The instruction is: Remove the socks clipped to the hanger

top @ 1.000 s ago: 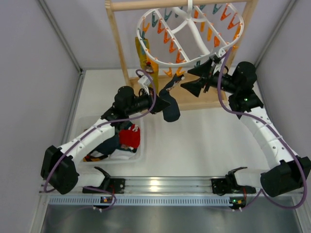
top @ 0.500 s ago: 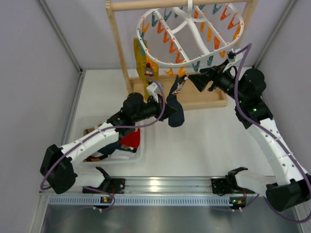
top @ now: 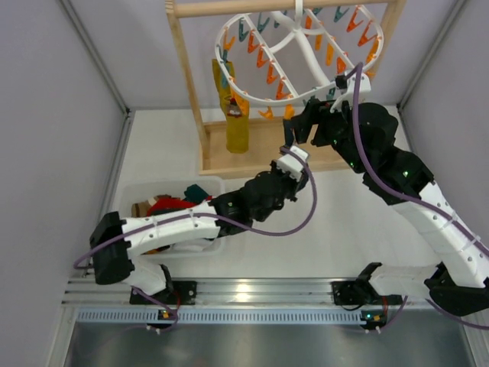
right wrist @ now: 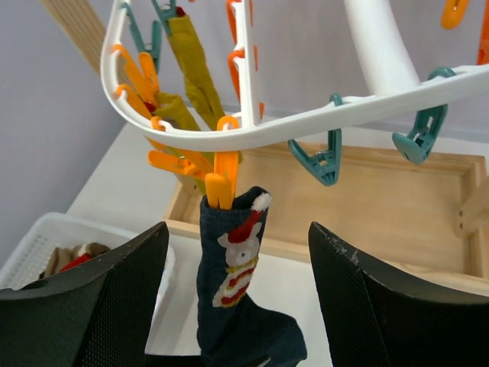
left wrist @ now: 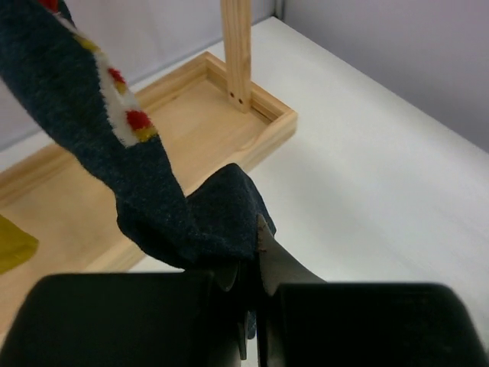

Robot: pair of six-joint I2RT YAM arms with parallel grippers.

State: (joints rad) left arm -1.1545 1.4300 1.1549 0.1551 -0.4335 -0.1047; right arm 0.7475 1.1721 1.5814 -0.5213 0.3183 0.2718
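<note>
A dark navy sock [right wrist: 237, 306] with a red and white figure hangs from an orange peg [right wrist: 221, 183] of the white oval hanger [right wrist: 382, 99]. My right gripper [right wrist: 238, 225] is open, one finger on each side of the sock just below the peg. My left gripper [left wrist: 248, 252] is shut on the sock's [left wrist: 153, 206] lower end, and the sock is stretched up and to the left. A mustard sock [top: 237, 126] hangs clipped at the hanger's [top: 294, 57] left side. In the top view both grippers, left [top: 289, 151] and right [top: 302, 130], meet under the hanger's front rim.
The wooden stand's flat base [top: 252, 157] lies under the hanger, its post [top: 187, 76] at the left. A white bin [top: 134, 191] at the left holds a red sock [top: 164, 205] and other socks. Teal pegs [right wrist: 328, 157] dangle near my right gripper.
My left arm has swung right, carrying the navy sock's lower end under the hanger's front. My right gripper has risen a little and now straddles the sock below its peg.
</note>
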